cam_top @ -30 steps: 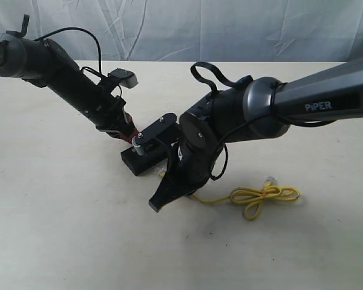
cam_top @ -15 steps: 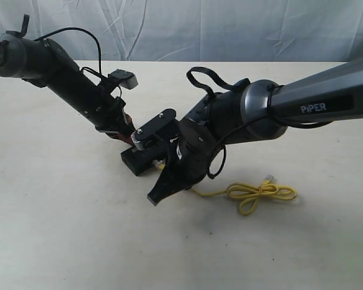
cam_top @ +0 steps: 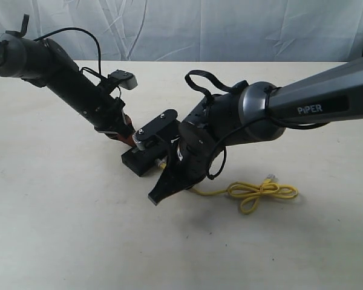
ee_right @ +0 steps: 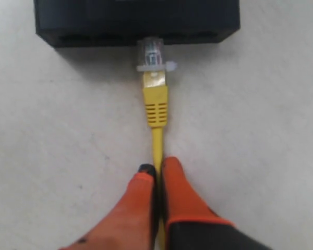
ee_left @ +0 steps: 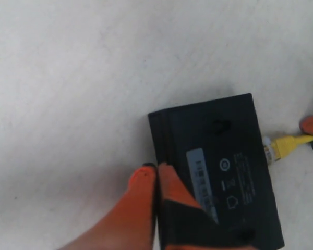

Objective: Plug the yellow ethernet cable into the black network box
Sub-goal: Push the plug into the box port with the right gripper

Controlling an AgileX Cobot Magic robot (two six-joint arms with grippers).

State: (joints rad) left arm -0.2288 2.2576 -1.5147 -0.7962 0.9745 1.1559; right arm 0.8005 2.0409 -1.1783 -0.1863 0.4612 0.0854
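On the table (cam_top: 60,229), the box (cam_top: 136,162) lies flat between the two arms, and the cable (cam_top: 263,192) runs away from it to a loose bundle of loops. Left gripper (ee_left: 156,176): fingers together at the long edge of the box, one overlapping its top; whether they pinch or only press down cannot be told. Right gripper (ee_right: 156,169): clamped on the cord just behind the boot, with the plug (ee_right: 152,52) free ahead of the tips. Handling, as judged: the cord is light and limp and will buckle if pushed from far back, so hold it close behind the boot. The clear plug and its latch tab look brittle and should not be squeezed. The box is light and hard and likely to slide on the table, so it needs bracing against the push. Ports (ee_right: 78,37): the plug tip stands at the mouth of one, most of its body outside, apparently not seated; the neighbouring ports look empty.
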